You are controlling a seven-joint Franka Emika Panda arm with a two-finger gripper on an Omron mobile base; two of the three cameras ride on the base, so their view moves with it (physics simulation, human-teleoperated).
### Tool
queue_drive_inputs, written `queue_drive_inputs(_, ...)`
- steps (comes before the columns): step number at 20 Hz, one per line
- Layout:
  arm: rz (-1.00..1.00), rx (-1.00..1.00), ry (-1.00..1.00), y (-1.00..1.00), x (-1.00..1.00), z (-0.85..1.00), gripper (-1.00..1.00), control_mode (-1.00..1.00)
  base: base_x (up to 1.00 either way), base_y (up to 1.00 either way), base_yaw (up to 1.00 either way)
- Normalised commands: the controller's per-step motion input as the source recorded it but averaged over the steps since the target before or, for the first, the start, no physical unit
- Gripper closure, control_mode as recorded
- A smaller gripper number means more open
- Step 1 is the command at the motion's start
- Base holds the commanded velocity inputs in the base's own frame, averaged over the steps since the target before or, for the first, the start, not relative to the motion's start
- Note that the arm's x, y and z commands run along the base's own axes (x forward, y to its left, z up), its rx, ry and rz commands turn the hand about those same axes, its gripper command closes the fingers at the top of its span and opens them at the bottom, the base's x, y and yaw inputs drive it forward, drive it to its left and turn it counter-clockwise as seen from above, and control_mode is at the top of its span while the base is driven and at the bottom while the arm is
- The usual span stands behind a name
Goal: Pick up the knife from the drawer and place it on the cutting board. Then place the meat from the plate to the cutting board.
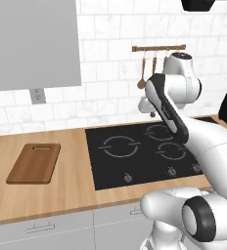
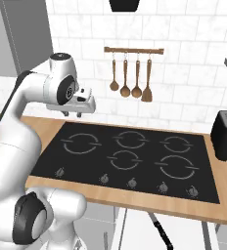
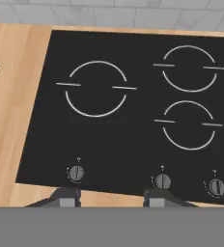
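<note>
I hold the two-finger hand (image 2: 72, 114) raised above the black glass cooktop (image 1: 135, 151), camera pointing straight down at the burner rings and the row of round control knobs (image 3: 76, 172). This height looks chosen to survey the work area before any descent, so I treat the present step as search and approach. The fingertips (image 3: 65, 197) stand apart with bare cooktop showing between them; the hand is partly open and holds nothing.

The rectangular brown wooden cutting board (image 1: 34, 162) lies flat on the light wooden table (image 1: 47, 200), well to the left of the cooktop and well apart from the hand, with its slot handle at the far short end. It carries nothing, so neither placement has been made.

In the right base view, a slim black handle (image 2: 163, 234) shows below the table's front edge, to the right of the robot's body. I judge it to be the kitchen knife lying in the opened drawer, though the blade and the drawer's inside are too cut off to confirm. It lies lower than the hand, nearer the base and to its right.
</note>
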Motion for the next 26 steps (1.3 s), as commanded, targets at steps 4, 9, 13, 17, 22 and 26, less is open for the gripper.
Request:
queue_drive_inputs(4, 0.00, 0.00, 0.00, -0.29, -0.61, -0.12, -1.00, -1.00, 0.00, 0.00, 0.00)
queue_drive_inputs(9, 0.00, -0.04, 0.00, -0.65, -0.88, -0.33, -1.00, -1.00, 0.00, 0.00, 0.00)
queue_drive_inputs(13, 0.00, -0.15, 0.03, -0.61, -0.73, -0.26, -1.00, -1.00, 0.00, 0.00, 0.00)
queue_drive_inputs(17, -0.04, -0.04, 0.02, -0.43, -0.51, -0.21, -1.00, -1.00, 0.00, 0.00, 0.00)
queue_drive_inputs(22, -0.02, 0.00, 0.00, 0.00, 0.00, -0.02, -1.00, 1.00, 0.00, 0.00, 0.00)
queue_drive_inputs(26, 0.00, 0.00, 0.00, 0.00, 0.00, 0.00, -1.00, 1.00, -0.01, 0.00, -0.10)
